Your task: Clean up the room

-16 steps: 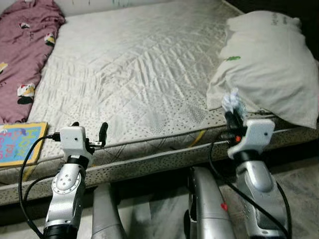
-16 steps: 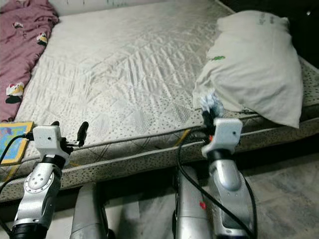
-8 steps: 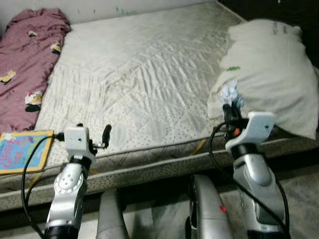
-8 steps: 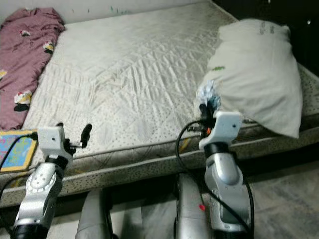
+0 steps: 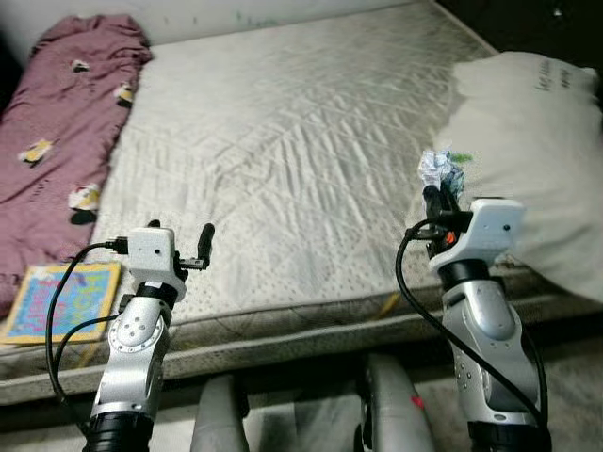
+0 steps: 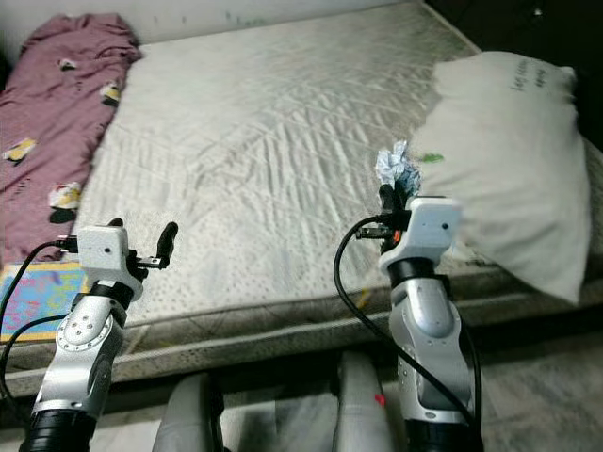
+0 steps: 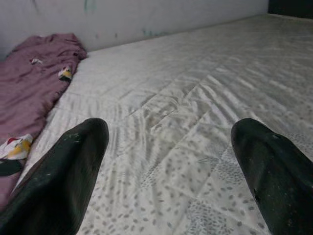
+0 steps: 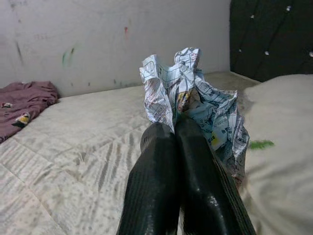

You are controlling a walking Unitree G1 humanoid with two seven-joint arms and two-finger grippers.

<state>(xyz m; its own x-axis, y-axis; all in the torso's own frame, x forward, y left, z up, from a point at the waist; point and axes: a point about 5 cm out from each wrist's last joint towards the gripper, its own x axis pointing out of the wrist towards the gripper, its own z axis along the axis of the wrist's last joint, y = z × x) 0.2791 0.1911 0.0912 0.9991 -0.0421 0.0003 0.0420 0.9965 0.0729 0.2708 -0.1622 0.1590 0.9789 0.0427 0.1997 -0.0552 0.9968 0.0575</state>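
- Since a second ago, the crumpled paper [image 5: 440, 170] has been carried higher and further over the mattress [image 5: 283, 141], and the head camera has shifted too, so that more of the maroon blanket [image 5: 66, 122] and of the bed's far edge is taken in.
- The right gripper [image 8: 178, 132] is seen pressed tight together on the paper, which stands up out of the fingertips as a wad, held clear of the bed, just beside the white pillow [image 6: 509, 151].
- The left gripper [image 5: 179, 247] is held with its fingers spread wide and nothing between them, above the near edge of the mattress, well apart from the paper.
- The paper is already in the right gripper, so the coming move is judged to be a carry-away by that arm; no bin is visible.
- A colourful book [image 5: 61, 301] is left at the near left corner, nearer the left gripper.
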